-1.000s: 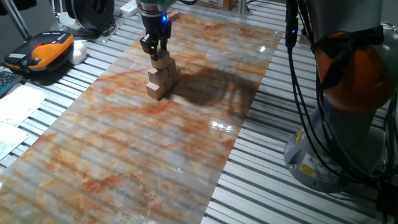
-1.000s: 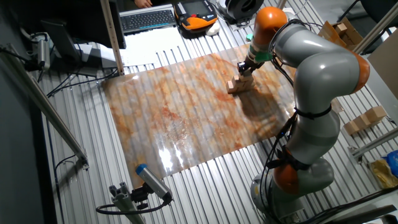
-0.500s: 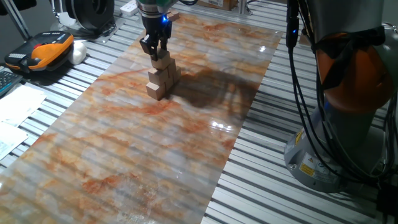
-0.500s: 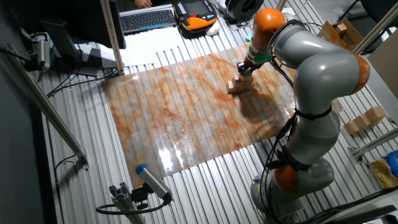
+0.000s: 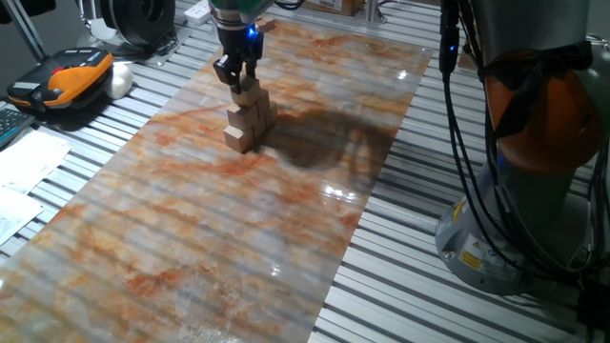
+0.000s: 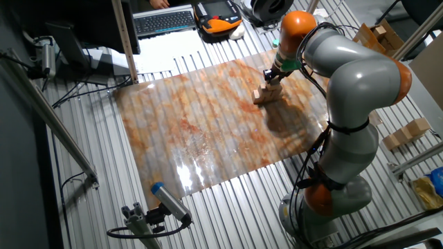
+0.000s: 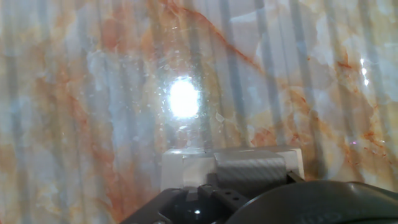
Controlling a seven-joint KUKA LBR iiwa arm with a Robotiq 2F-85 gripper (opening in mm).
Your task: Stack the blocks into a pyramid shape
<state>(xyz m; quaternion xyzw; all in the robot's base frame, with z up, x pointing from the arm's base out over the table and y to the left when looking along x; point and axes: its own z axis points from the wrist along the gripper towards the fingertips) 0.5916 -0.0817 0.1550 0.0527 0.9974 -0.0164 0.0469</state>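
Note:
Several light wooden blocks point(image 5: 246, 122) form a small stepped stack on the marbled mat, seen in the other fixed view as the stack point(image 6: 264, 95). The top block point(image 5: 249, 93) sits at its peak. My gripper point(image 5: 236, 84) stands straight over the stack, and its fingers reach down around that top block and appear shut on it. The hand view shows a pale block point(image 7: 186, 167) at the bottom edge, partly covered by a grey finger pad point(image 7: 251, 168), with the mat far below. The lower blocks are hidden in the hand view.
The marbled mat point(image 5: 238, 219) covers a slatted metal table. An orange and black device point(image 5: 67, 76) and papers lie at the left edge. The arm's base point(image 5: 515, 191) and cables stand at the right. Two loose blocks point(image 6: 408, 131) lie off the mat.
Almost nothing differs: the gripper stays at the top block, and only the arm's upper joint has shifted slightly in the other fixed view.

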